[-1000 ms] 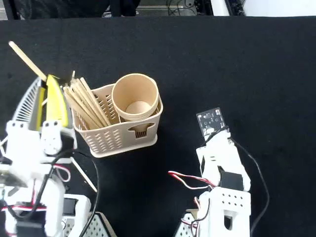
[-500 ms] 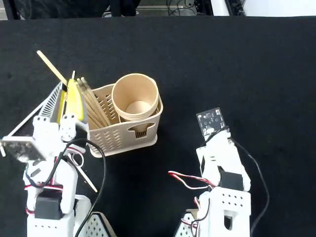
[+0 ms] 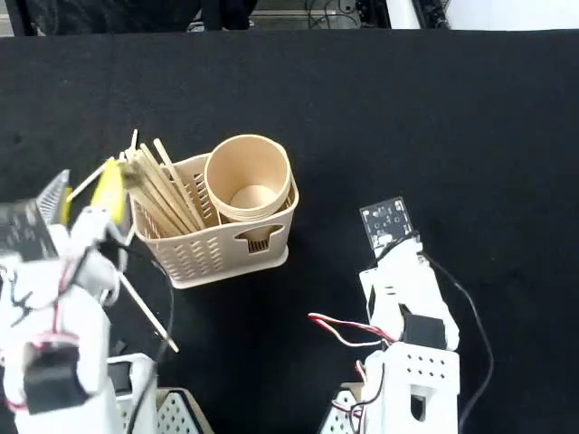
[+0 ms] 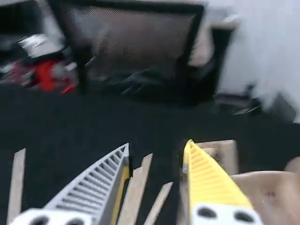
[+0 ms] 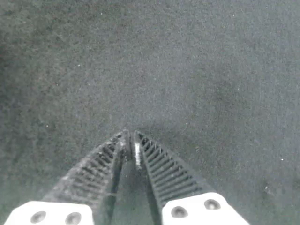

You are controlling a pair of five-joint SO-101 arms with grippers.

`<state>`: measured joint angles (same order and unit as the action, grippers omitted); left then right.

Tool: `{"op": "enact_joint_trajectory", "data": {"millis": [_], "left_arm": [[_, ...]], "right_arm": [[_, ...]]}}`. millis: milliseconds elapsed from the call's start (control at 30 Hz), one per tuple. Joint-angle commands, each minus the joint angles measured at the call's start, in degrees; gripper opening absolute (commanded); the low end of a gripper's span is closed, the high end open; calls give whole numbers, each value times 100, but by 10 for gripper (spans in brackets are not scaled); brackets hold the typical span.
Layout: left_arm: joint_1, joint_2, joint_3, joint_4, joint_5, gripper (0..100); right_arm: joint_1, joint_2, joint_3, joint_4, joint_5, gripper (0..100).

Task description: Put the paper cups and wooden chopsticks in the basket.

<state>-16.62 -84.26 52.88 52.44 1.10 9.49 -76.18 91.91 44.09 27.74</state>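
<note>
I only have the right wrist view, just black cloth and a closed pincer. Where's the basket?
Observer: The basket stands on the left half of the table.
Operator: What's in it so far?
Observer: Paper cups fill one compartment and wooden chopsticks lean in the other.
Operator: Anything still outside?
Observer: Several loose chopsticks lie on the table beside the basket.

A black cloth covers the table (image 3: 434, 108), with a mesh-backed chair (image 4: 136, 44) and pale wall (image 4: 267, 42) beyond.
</note>
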Motion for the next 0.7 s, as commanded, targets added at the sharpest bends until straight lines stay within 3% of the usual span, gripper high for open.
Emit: {"op": "enact_joint_trajectory", "data": {"millis": [0, 367, 667], "left_arm": [[-901, 1310, -549, 18, -642, 193], [-1666, 4677, -1481, 62, -2743, 193], [-1684, 7930, -3257, 79, -2989, 192]], "right_arm": [[44, -84, -31, -62, 44, 15], [44, -84, -31, -62, 44, 15], [44, -84, -31, -62, 44, 15]]}}
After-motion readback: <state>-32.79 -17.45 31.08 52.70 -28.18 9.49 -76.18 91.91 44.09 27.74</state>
